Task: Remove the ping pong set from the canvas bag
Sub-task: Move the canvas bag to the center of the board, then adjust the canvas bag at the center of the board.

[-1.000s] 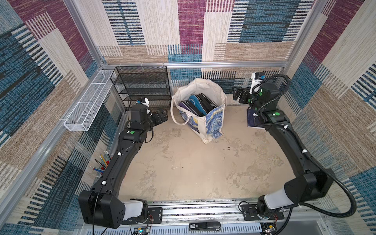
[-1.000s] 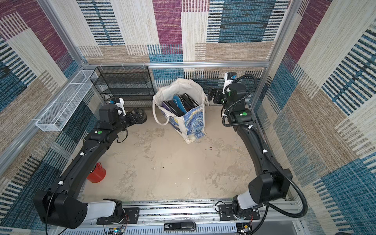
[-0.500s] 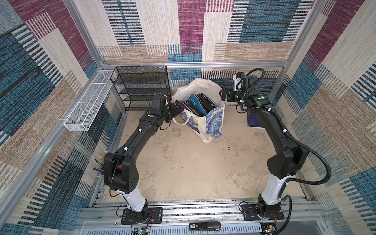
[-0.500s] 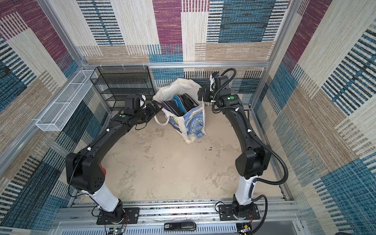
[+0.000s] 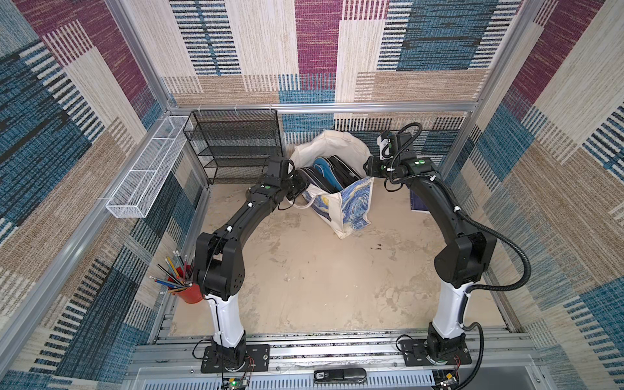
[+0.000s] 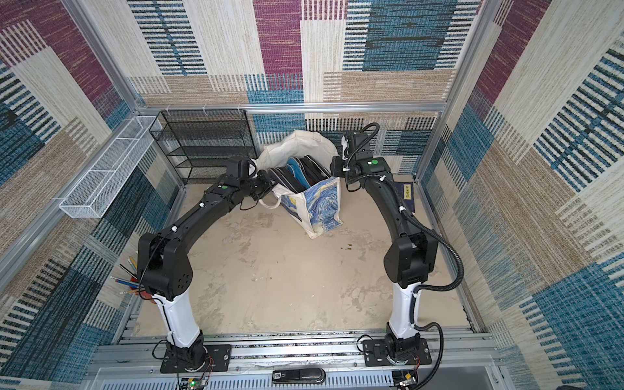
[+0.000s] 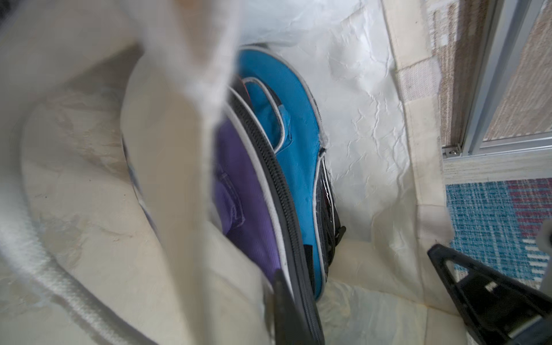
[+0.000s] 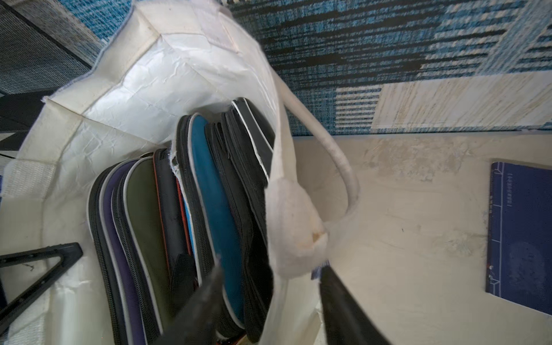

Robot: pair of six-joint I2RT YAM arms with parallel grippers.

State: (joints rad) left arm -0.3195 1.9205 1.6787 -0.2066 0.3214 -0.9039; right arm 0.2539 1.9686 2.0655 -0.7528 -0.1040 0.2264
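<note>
Canvas bag [image 5: 351, 209], one only, stands open-mouthed at the back of the desk [image 5: 320, 270], its blue-and-yellow swirl print facing forward. Two black arms reach to it from either side. One black mesh rack [image 5: 236, 145] stands just beside the bag against the back wall, and one white wire basket [image 5: 148, 169] hangs on the side wall.

Inside the bag the ping pong set shows as flat zipped paddle cases [image 8: 209, 209] standing on edge, packed tight: purple, olive green, blue and several black. At least five are visible; they overlap too much for an exact count.

The left hand [image 7: 352, 260] is at the bag's mouth with its fingers nearly closed on the cream cloth between them. Blurred bag cloth hangs across most of that wrist view. The right hand [image 8: 270, 263] straddles the opposite rim, one finger inside by the cases and one outside, partly open around the cloth where a loop handle [image 8: 337, 167] joins; no firm pinch shows.

One dark blue booklet [image 8: 519, 233] lies flat on the desk near the right arm. One red cup [image 5: 187, 292] of pencils stands by the left arm's base
</note>
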